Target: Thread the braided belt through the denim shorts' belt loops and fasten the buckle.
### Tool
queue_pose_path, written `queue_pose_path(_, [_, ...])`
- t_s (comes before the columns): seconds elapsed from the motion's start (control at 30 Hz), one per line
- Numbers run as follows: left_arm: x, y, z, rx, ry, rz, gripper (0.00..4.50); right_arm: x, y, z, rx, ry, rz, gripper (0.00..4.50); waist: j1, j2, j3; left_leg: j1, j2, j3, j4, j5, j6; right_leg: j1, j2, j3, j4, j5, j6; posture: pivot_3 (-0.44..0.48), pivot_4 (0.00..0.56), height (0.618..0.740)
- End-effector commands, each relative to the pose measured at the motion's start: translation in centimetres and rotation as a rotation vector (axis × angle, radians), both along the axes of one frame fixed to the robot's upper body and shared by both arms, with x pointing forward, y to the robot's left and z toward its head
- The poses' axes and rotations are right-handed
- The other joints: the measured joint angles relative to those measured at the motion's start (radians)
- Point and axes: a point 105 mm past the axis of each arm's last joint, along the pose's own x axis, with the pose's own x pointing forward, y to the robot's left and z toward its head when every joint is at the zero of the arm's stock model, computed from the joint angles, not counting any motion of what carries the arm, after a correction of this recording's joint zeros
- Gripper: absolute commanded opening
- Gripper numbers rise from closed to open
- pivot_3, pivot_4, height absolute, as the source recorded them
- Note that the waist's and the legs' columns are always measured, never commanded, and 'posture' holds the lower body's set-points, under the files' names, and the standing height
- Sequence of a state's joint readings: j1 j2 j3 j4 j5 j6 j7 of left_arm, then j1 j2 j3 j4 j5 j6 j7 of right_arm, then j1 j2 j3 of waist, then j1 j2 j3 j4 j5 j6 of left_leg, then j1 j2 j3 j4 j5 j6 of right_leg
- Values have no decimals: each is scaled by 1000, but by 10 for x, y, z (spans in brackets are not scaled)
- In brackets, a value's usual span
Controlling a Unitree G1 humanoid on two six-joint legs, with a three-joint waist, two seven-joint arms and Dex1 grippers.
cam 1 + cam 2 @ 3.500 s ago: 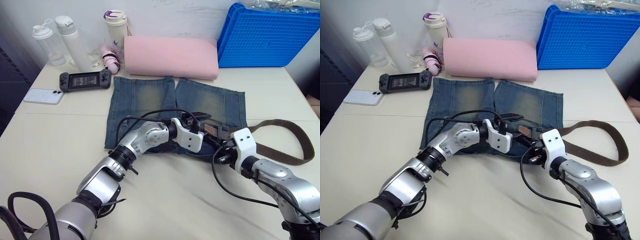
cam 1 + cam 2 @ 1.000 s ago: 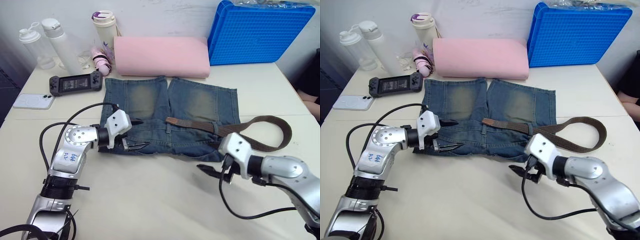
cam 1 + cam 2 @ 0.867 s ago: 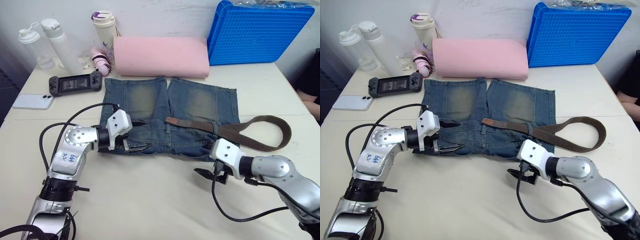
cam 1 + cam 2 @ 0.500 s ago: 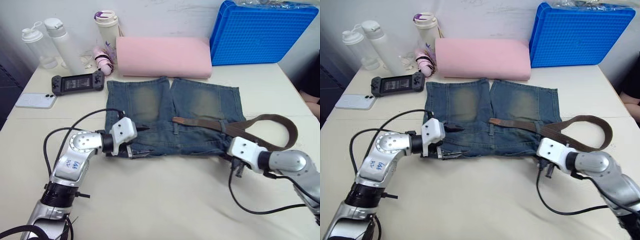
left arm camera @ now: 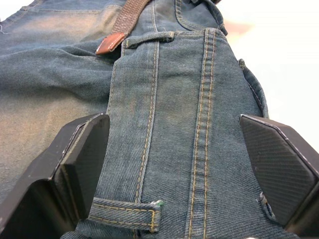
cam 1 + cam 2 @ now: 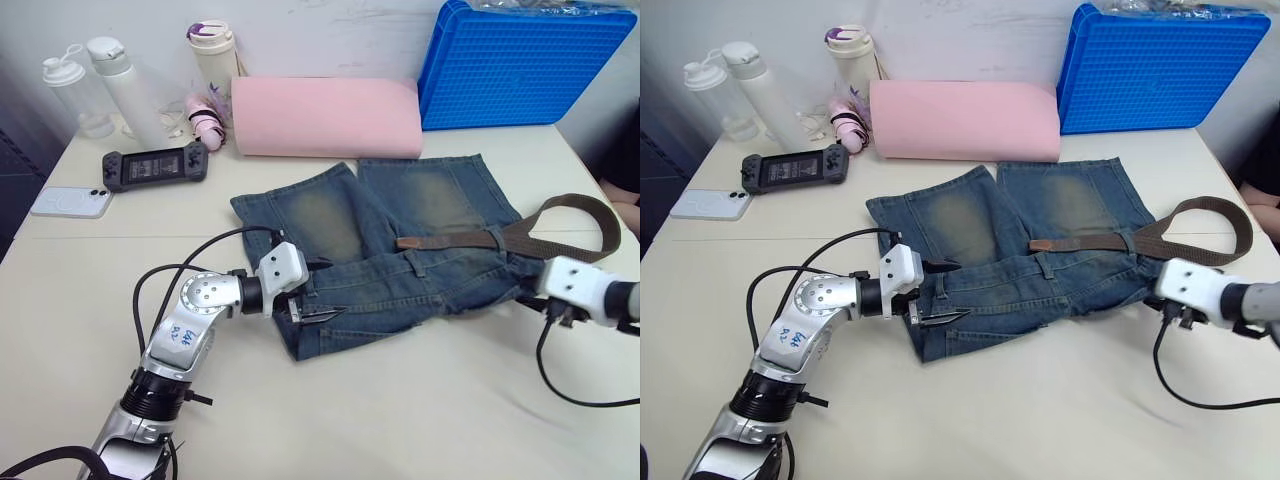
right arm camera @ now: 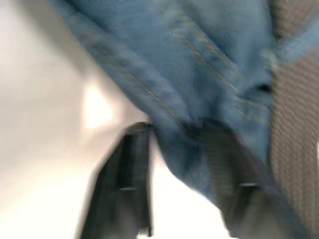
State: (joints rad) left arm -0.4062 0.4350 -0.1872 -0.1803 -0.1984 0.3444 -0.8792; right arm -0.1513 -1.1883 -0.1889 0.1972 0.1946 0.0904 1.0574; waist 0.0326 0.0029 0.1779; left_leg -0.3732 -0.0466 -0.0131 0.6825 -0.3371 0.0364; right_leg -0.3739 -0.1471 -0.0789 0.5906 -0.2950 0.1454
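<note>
shorts [image 6: 400, 240]: faded denim, skewed | belt [image 6: 470, 240]: brown, partly threaded

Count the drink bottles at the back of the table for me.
3, all at the far left corner: a clear bottle outermost, a white bottle beside it, and a cream tumbler with a purple lid next to the pink foam roll. None seems hidden.

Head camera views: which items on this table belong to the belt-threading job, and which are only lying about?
Job items:
- denim shorts
- braided belt
- belt loops
- left gripper
- right gripper

Lying about:
- pink foam roll
- blue crate
- game console
- phone
- three bottles
</note>
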Motion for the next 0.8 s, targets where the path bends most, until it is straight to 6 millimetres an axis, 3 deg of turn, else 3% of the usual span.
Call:
queue_pose_path(0.03, [5, -4, 14, -24, -61, 6, 4500, -3, -6, 55, 242, -66, -102, 3954, -3, 0, 0, 0, 0, 0, 0, 0, 0, 0, 0, 0, 0, 0, 0, 0, 150, 740])
queue_pose_path(0.07, [7, -4, 16, -35, -64, 14, 4500, -3, -2, 60, 310, -62, -109, 4340, -4, 0, 0, 0, 1, 0, 0, 0, 0, 1, 0, 0, 0, 0, 0, 0, 150, 740])
queue_pose_path(0.17, [11, -7, 25, -70, -67, 19, 4500, 4, 29, 71, 571, -90, -100, 4438, -6, 0, 0, 1, 2, -1, 0, -1, -1, 1, 1, -1, -1, 0, 0, 0, 150, 740])
queue_pose_path(0.37, [14, -7, 35, -120, -57, 53, 4500, 12, 94, 41, 964, 40, -131, 4438, -6, 0, 0, 0, 3, -2, 0, -1, -3, -1, 1, -1, 0, 0, 0, 0, 150, 740])
queue_pose_path(0.47, [17, -5, 39, -129, -74, 86, 4500, 19, 109, 28, 1134, 97, -214, 4438, -4, 0, 0, 0, 2, -2, 0, -1, -3, -1, 1, -1, 0, 0, 0, 0, 150, 740])
queue_pose_path(0.57, [23, 0, 40, -97, -123, 124, 4500, 25, 118, 20, 1270, 143, -279, 4438, -3, 1, 0, 0, 1, -3, 0, -1, -2, -1, 0, -1, 1, 0, 0, 0, 150, 740])
queue_pose_path(0.7, [33, 5, 48, -105, -167, 183, 4500, 39, 107, -1, 1426, 214, -459, 4438, -5, 1, 0, 0, 0, -3, 0, -1, -2, -2, 0, 0, 2, 0, 0, 0, 150, 740])
queue_pose_path(0.8, [33, 6, 48, -107, -164, 186, 4500, 43, 100, -4, 1499, 235, -527, 4438, -7, 2, 0, 0, 0, -3, -1, -1, -2, -3, 1, 0, 3, 0, 0, 0, 150, 740])
